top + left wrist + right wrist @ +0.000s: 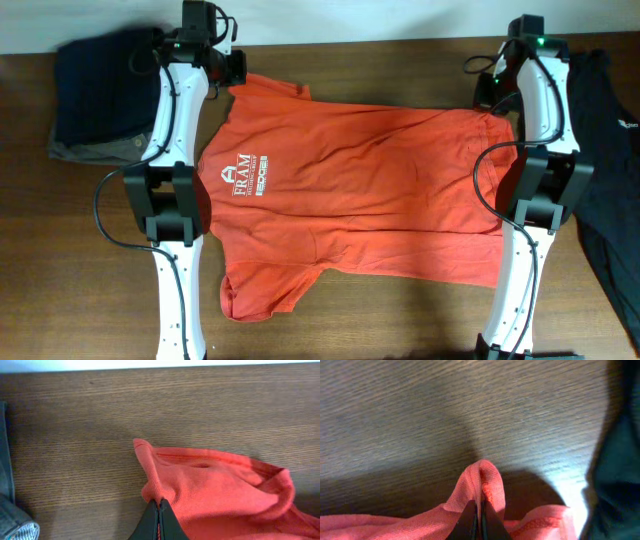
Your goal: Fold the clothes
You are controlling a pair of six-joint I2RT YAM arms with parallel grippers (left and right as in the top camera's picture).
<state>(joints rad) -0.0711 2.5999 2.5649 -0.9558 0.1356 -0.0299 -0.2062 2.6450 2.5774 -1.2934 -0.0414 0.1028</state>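
Fingers (149,524) pinching T-shirt (370,170), long axis crosswise, neck leftward

The T-shirt (360,190) is soft orange-red cloth, not shiny, with tiny knit bumps (easy to see in the right wrist view). Its white letters (245,178) look flat and printed on. The table (150,400) is brown wood with thin grain lines and a faint shine. The arms (178,95) have smooth white plastic-looking shells. The left gripper (158,504) is smooth, dull black. The pile (95,90) at upper left is dark cloth.
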